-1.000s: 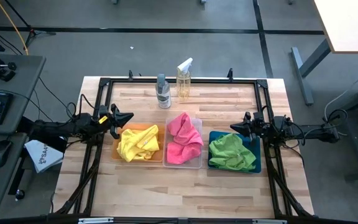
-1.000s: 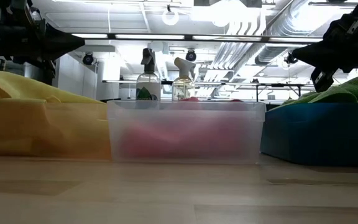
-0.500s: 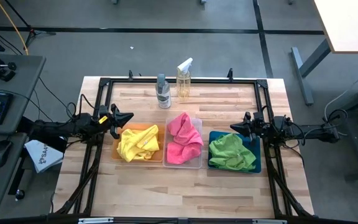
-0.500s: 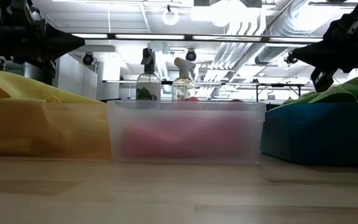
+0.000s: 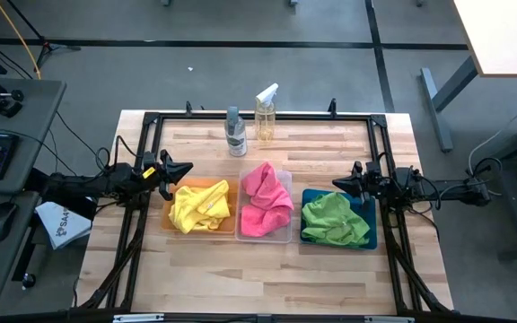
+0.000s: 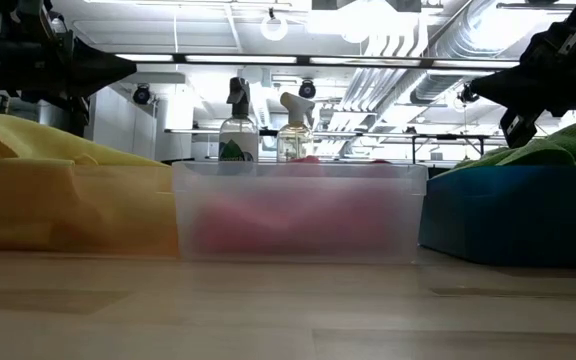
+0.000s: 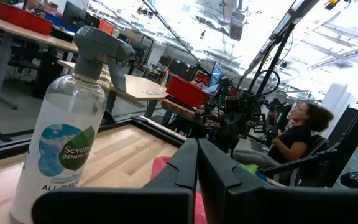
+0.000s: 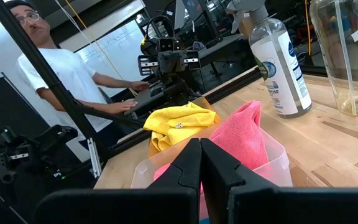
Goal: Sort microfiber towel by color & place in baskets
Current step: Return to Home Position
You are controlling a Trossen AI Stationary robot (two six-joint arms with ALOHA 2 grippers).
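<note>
Apparently sorted, towels (image 5: 266, 202) filling three bins (image 6: 298, 215)

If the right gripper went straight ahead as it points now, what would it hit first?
Likely the pink towel heaped in the clear bin, though the right gripper may clear it.

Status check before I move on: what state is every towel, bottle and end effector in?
yellow towel: crumpled in the orange bin.
pink towel: crumpled in the clear bin, peaking above its rim.
green towel: bunched in the blue bin.
grey-trigger spray bottle: upright.
white-trigger spray bottle: upright.
left end effector: shut, empty, by the orange bin.
right end effector: shut, empty, by the blue bin.
</note>
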